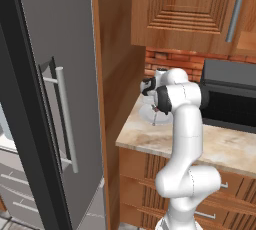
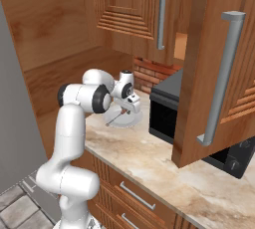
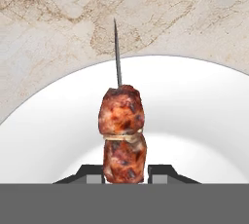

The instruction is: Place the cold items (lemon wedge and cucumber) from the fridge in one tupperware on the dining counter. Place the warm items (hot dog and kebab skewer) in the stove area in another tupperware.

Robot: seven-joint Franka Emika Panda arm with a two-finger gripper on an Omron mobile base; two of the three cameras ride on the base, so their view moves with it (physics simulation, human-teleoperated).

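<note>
The hand [image 3: 125, 175] grips the kebab skewer [image 3: 121, 133], one finger on each side of its lower meat chunk. The skewer sits over a white plate [image 3: 194, 121] on the beige marbled surface [image 3: 58, 18], near its back left corner beside the black microwave [image 2: 167, 106].

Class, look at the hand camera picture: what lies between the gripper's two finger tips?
In the hand view, the lower meat chunk of the kebab skewer sits between the gripper's tips, over a white plate on the marbled counter.

kebab skewer [image 3: 121, 138] | browned, charred meat chunks on thin dark stick | held over white plate [image 3: 194, 116]
</note>
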